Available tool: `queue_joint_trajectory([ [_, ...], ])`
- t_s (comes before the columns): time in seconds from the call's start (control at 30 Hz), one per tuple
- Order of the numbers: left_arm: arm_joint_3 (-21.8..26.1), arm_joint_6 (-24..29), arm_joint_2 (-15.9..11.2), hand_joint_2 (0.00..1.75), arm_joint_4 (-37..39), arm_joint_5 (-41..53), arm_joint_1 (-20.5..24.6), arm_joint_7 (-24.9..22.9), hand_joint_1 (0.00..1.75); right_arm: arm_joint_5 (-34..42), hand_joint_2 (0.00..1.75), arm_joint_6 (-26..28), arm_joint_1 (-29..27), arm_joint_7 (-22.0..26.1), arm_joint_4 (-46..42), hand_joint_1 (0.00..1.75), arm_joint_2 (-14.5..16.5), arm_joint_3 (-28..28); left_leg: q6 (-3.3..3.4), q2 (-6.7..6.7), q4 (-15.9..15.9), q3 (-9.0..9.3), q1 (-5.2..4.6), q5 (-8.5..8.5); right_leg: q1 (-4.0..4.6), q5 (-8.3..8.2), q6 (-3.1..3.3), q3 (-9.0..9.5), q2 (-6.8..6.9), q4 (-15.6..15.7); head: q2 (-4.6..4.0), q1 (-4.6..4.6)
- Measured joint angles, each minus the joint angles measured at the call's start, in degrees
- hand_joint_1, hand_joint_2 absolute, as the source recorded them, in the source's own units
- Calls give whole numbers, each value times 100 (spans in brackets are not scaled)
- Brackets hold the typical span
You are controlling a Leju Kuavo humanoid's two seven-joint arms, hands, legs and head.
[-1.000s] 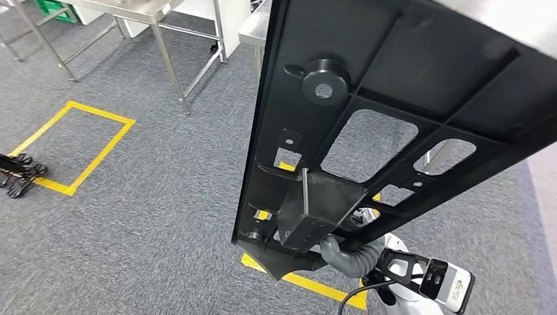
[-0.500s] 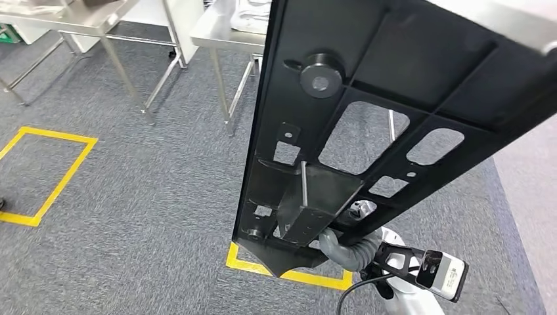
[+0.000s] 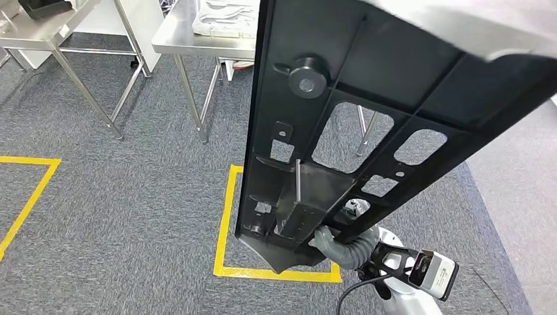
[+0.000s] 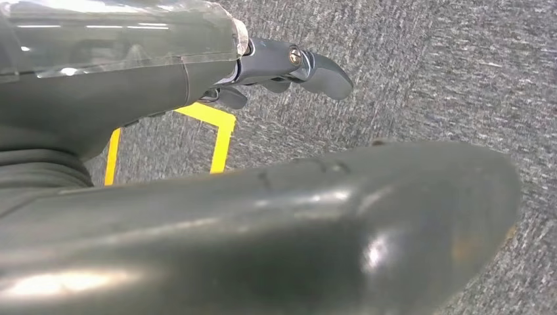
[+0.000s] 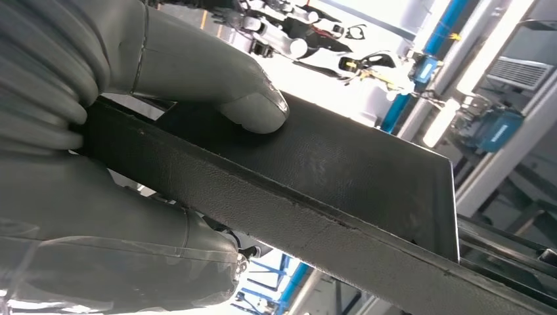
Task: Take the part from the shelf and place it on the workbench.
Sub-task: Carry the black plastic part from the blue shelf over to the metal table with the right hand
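Observation:
A long black plastic part (image 3: 394,72) with cut-outs and a round boss stands tilted close in front of me in the head view. My right hand (image 3: 338,248) grips its lower end from beneath. In the right wrist view the thumb (image 5: 253,108) presses on the flat black face of the part (image 5: 341,177), with the fingers wrapped under its edge. My left hand (image 4: 197,216) hangs over the grey carpet, holding nothing, its dark fingers (image 4: 289,65) apart from the thumb. A steel workbench (image 3: 190,36) stands ahead at the upper left.
Yellow floor tape (image 3: 226,216) marks a square just under the part, and another yellow line (image 3: 26,197) lies at the left. A second steel table (image 3: 46,29) stands at the far left, its legs on the carpet.
The whole view has shifted: the steel tables and yellow tape squares slid across the picture as the camera moved. The part stays in my right hand's grip at the same tilt.

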State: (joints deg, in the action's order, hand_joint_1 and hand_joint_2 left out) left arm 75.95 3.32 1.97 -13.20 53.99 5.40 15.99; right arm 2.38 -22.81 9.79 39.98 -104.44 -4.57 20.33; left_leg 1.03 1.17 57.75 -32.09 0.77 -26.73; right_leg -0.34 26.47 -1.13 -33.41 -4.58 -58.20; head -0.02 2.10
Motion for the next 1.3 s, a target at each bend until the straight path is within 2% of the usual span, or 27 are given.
queue_joint_trajectory([
  [0.07, 0, -35, 0, 0, 0, 1, -11, 4, 0, -27, 175, 26, -5, 7, -27, 175, 0, 0, 61, -48, -28, 1, 10, 23, -2, 276, -58, -193, 245, -436, 0, 0],
  [0.1, 0, -46, -1, 0, 0, 2, -21, 7, 0, -37, 175, 38, -6, 10, -38, 175, 0, 0, 75, -73, -28, -6, 4, 23, -5, 473, -81, -373, 352, -815, 0, 0],
  [0.13, 0, -53, -3, 0, 0, 2, -32, 7, 0, -43, 175, 46, -9, 13, -43, 175, 0, 0, 82, -100, -26, -13, -3, 22, -16, 642, -98, -569, 397, -1213, 0, 0],
  [0.17, 0, -61, -5, 0, 0, 2, -39, 8, 0, -46, 175, 52, -12, 14, -43, 175, -1, -1, 84, -125, -24, -17, -9, 21, -26, 726, -108, -714, 413, -1502, 0, 0],
  [0.2, 0, -67, -7, 0, 0, 2, -41, 9, 0, -50, 175, 57, -13, 15, -43, 175, -3, -1, 84, -146, -22, -18, -14, 19, -32, 699, -108, -765, 420, -1594, 0, 0],
  [0.23, 0, -75, -9, 0, 0, 2, -39, 11, 0, -51, 175, 58, -12, 16, -44, 175, -5, -2, 81, -162, -21, -12, -19, 17, -35, 562, -96, -693, 425, -1443, 0, 0],
  [0.3, 0, -97, -7, 0, 0, 1, -28, 17, 0, -52, 175, 61, -7, 17, -53, 175, -9, -3, 70, -179, -22, 8, -28, 8, -13, 174, -25, -290, 459, -641, 0, 0],
  [0.33, 0, -109, -3, 0, 0, 1, -21, 21, 0, -51, 175, 61, -3, 18, -62, 175, -10, -4, 54, -183, -21, 12, -39, 1, 9, 46, 20, -104, 490, -267, 0, 0],
  [0.37, 0, -121, 1, 0, 0, 0, -18, 25, 0, -49, 175, 61, 0, 18, -73, 175, -10, -5, 30, -188, -21, 11, -42, -7, 35, -13, 58, 12, 513, -26, 0, 0],
  [0.43, 0, -135, 7, 0, 0, -1, -15, 35, 0, -41, 175, 59, 2, 20, -91, 175, -16, -11, -37, -203, -35, 12, -40, -18, 71, -8, 112, 48, 519, 89, 0, 0],
  [0.5, 0, -139, 3, 0, -1, -1, -11, 50, 0, -35, 175, 54, 0, 22, -115, 175, -22, -19, -104, -207, -9, 15, -36, -54, 38, -30, 163, 85, 486, 152, 0, 1],
  [0.53, 0, -139, 3, 0, -1, -1, -8, 62, 0, -33, 175, 51, 3, 24, -127, 175, -23, -21, -129, -196, 105, -22, -36, -128, 18, -43, 193, 117, 477, 190, 0, 1],
  [0.6, 0, -139, -4, 0, 0, -1, -12, 84, 0, -30, 175, 45, 7, 24, -142, 175, -25, -22, -170, -167, 717, -296, -23, -437, 4, -46, 236, 173, 469, 232, 0, 1],
  [0.67, 0, -139, -13, 0, 0, -1, -22, 98, 0, -26, 175, 40, -1, 22, -144, 175, -27, -22, -207, -162, 1484, -715, -12, -710, 7, -19, 256, 200, 450, 229, 0, 1],
  [0.7, 0, -139, -16, 0, 0, -1, -29, 103, 0, -25, 175, 38, -5, 21, -144, 175, -29, -22, -219, -162, 1645, -832, -8, -696, 8, 2, 254, 221, 434, 227, 0, 1],
  [0.73, 0, -140, -19, 0, 0, -1, -34, 107, 0, -22, 175, 38, -7, 22, -144, 175, -30, -24, -223, -162, 1573, -835, -5, -566, 7, 27, 246, 252, 416, 225, 0, 1],
  [0.8, 0, -141, -28, 0, 0, -1, -39, 115, 0, -21, 175, 38, -8, 22, -146, 175, -31, -27, -203, -159, 834, -535, 1, -98, 5, 99, 217, 346, 389, 217, 0, 1],
  [0.87, 0, -143, -39, 0, -1, 0, -33, 124, 0, -21, 175, 38, -6, 22, -157, 175, -31, -30, -145, -147, 147, -210, -16, 139, 27, 181, 164, 408, 373, 200, 0, 1],
  [0.9, 0, -145, -43, 0, -2, 1, -29, 127, 0, -23, 175, 38, -7, 22, -164, 175, -31, -31, -106, -142, 9, -142, -23, 135, 36, 201, 132, 426, 368, 189, 0, 1],
  [0.97, 0, -149, -46, 0, -2, 4, -24, 132, 0, -26, 175, 43, -10, 22, -179, 175, -31, -34, -24, -134, -23, -102, -25, 79, 42, 205, 64, 439, 361, 149, 0, 1],
  [1.03, 0, -152, -48, 0, -1, 8, -24, 133, 0, -34, 175, 49, -10, 22, -202, 175, -31, -38, 49, -133, -48, -34, -11, 50, 29, 273, -3, 382, 378, -37, 0, 0],
  [1.1, 0, -153, -48, 0, -2, 10, -20, 134, 0, -39, 175, 54, -11, 24, -229, 175, -31, -43, 97, -138, -64, 36, -3, 8, 4, 510, -66, 68, 403, -588, 0, -1],
  [1.17, 0, -153, -49, 0, -2, 11, -23, 134, 0, -39, 175, 56, -35, 24, -237, 175, -32, -48, 108, -139, -63, 83, -4, -56, -14, 771, -103, -448, 416, -1324, 0, 0],
  [1.2, 0, -154, -49, 0, -2, 11, -30, 134, 0, -39, 175, 56, -52, 22, -236, 175, -34, -50, 103, -138, -62, 121, -5, -94, -22, 795, -107, -642, 421, -1528, 0, 0],
  [1.23, 0, -154, -50, 0, -1, 12, -36, 134, 0, -39, 175, 56, -64, 22, -236, 175, -36, -51, 94, -137, -62, 175, -5, -139, -27, 703, -102, -733, 425, -1523, 0, 0],
  [1.27, 0, -154, -50, 0, -1, 13, -41, 134, 0, -39, 175, 56, -69, 22, -237, 175, -37, -52, 80, -136, -62, 246, -5, -189, -31, 498, -92, -708, 429, -1298, 0, 0],
  [1.3, 0, -153, -50, 0, -1, 14, -42, 134, 0, -39, 175, 56, -71, 22, -237, 175, -37, -55, 65, -135, -65, 318, -5, -244, -30, 216, -67, -597, 439, -918, 0, 0],
])
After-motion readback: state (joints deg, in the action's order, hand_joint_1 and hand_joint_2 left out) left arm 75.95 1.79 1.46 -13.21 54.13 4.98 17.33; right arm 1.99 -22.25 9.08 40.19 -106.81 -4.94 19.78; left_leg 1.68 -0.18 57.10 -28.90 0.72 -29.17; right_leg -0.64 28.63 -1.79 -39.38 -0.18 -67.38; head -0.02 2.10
